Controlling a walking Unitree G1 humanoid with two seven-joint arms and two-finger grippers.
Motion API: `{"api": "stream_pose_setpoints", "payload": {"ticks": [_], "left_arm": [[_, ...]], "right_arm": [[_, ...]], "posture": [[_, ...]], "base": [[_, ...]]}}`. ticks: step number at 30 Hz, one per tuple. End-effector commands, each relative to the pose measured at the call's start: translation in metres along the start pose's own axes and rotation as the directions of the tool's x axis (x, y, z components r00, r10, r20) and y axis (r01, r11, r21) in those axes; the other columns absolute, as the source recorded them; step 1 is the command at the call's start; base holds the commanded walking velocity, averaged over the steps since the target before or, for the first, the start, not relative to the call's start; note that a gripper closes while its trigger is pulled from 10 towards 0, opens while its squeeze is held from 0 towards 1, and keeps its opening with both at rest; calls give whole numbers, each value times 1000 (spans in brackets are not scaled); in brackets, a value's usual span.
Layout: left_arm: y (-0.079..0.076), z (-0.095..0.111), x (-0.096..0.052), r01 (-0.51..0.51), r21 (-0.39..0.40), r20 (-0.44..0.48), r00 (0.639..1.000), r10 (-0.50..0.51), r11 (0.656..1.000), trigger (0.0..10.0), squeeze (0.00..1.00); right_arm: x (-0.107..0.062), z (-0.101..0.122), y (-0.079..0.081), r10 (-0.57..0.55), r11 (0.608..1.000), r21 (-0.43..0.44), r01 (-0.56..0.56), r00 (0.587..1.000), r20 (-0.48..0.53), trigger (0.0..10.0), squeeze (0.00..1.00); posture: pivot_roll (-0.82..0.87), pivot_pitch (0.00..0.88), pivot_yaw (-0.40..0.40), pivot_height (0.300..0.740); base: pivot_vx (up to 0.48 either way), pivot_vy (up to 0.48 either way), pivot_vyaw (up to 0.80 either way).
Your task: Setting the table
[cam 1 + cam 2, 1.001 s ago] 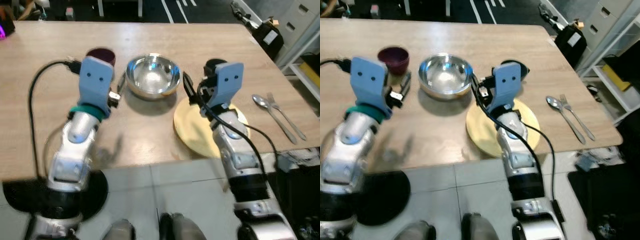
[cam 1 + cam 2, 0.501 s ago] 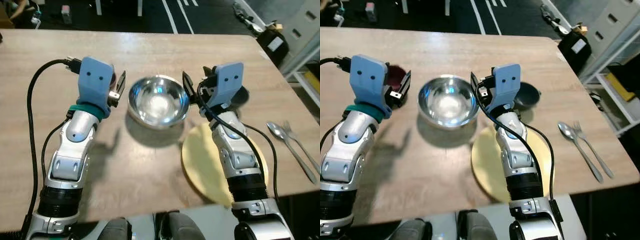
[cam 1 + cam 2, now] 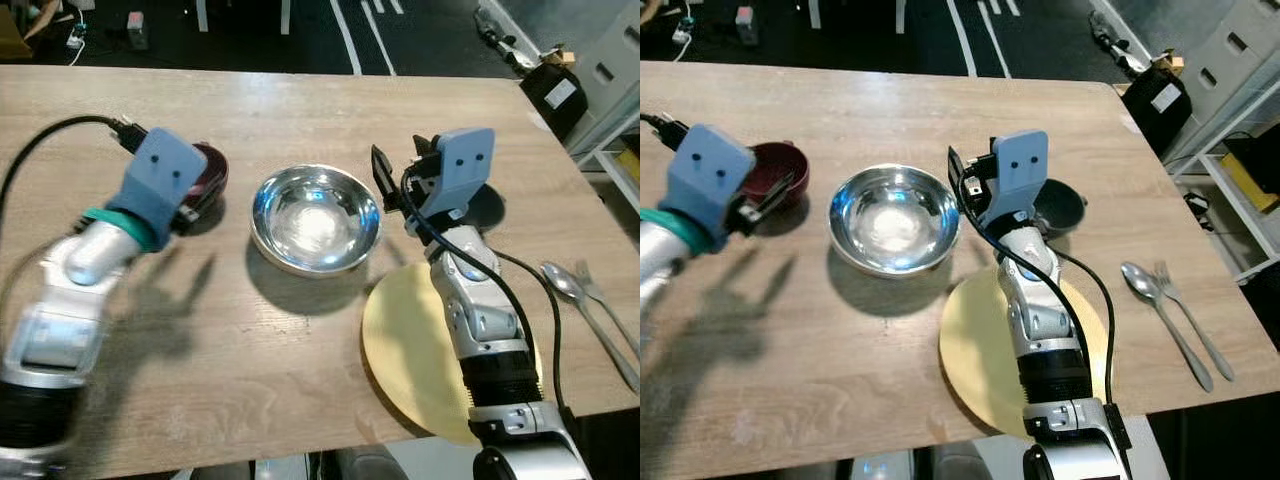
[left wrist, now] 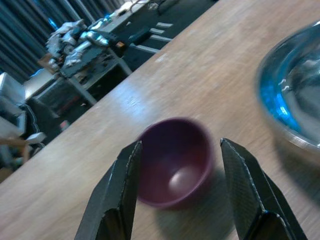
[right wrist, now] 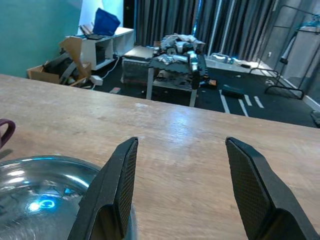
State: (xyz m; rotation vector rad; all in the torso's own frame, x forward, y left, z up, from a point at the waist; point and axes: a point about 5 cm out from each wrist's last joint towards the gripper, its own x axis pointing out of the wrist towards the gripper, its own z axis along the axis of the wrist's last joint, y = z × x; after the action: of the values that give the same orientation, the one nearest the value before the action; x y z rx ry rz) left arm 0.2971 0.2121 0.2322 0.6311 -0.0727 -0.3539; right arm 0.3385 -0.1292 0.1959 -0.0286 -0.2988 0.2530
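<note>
Right eye view: nearest the robot, a flat round yellow plate (image 3: 975, 370) lies at the edge of the pale wood-grain bench (image 3: 870, 90), with the silver right arm stretched over it. Off to the right, a metal spoon (image 3: 1155, 312) and fork (image 3: 1193, 318) lie side by side, handles toward the near edge. Farther in, a wide, shiny steel bowl (image 3: 894, 218) sits just beyond the plate's left rim. The right gripper (image 5: 177, 187) hangs above the bench beside the steel bowl's right edge, its textured black fingers (image 5: 120, 185) spread apart with nothing between them. Behind its blue wrist housing sits a small dark bowl (image 3: 1060, 204). To the left of the steel bowl stands a small, rounded maroon cup (image 4: 175, 160), upright and open. The left gripper (image 4: 182, 190) is still short of that cup, its fingers (image 4: 122, 185) spread wide and pointing toward it. Beyond the bench's far edge lies a dark floor with white stripes.
</note>
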Motion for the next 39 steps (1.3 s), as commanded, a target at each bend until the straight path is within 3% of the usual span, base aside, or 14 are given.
{"api": "stream_pose_setpoints", "payload": {"ticks": [1, 5, 13, 17, 21, 24, 25, 27, 28, 29, 39], "left_arm": [[-6, -1, 1, 54, -12, 10, 999, -54, 998, 10000, 0], [16, -8, 7, 160, 86, -35, 987, -157, 983, 10000, 0], [28, -22, 21, 271, 95, -104, 960, -261, 958, 10000, 0], [27, -27, 31, 373, 52, -128, 922, -364, 926, 10000, 0], [25, -27, 33, 406, 30, -124, 908, -399, 914, 10000, 0], [22, -30, 38, 476, -50, -113, 871, -478, 878, 10000, 0], [21, -33, 39, 489, -54, -117, 863, -492, 871, 9373, 0], [21, -35, 39, 496, -52, -120, 858, -499, 867, 9373, 0], [19, -37, 39, 501, -55, -123, 855, -503, 864, 824, 0], [18, -40, 39, 506, -59, -123, 852, -509, 860, 0, 0], [18, -48, 39, 511, -70, -127, 847, -516, 857, 0, 0]], "right_arm": [[-2, -3, -2, -6, 1000, 3, 6, 1000, -12, 10000, 0], [-2, -2, -3, -8, 1000, 4, 8, 1000, -12, 10000, 0], [-5, -1, -6, -12, 1000, -2, 12, 1000, -15, 10000, 0], [-9, -1, -8, -20, 1000, -8, 20, 1000, -18, 10000, 0], [-10, -1, -8, -24, 1000, -9, 24, 1000, -18, 10000, 0], [-13, 0, -9, -29, 999, -13, 29, 999, -18, 10000, 0], [-13, 1, -9, -29, 999, -13, 29, 999, -18, 10000, 0], [-13, 1, -9, -29, 999, -14, 29, 999, -18, 10000, 0], [-12, 1, -9, -29, 999, -14, 29, 999, -18, 10000, 0], [-12, 1, -9, -28, 1000, -14, 27, 999, -20, 10000, 0], [-11, 2, -7, -20, 1000, -12, 20, 1000, -24, 10000, 0]], "posture": [[146, 68, -34, 740], [152, 78, -35, 740], [128, 98, -36, 740], [114, 104, -26, 740], [98, 109, -20, 740], [88, 110, -20, 740], [86, 111, -20, 740], [85, 112, -21, 740], [86, 113, -24, 740], [86, 113, -24, 740], [94, 113, -31, 740]], "base": [[0, 0, 0], [0, 0, 0], [0, 0, 0], [0, 0, 0], [0, 0, 0], [0, 0, 0], [0, 0, 0], [0, 0, 0], [0, 0, 0], [0, 0, 0], [0, 0, 0]]}}
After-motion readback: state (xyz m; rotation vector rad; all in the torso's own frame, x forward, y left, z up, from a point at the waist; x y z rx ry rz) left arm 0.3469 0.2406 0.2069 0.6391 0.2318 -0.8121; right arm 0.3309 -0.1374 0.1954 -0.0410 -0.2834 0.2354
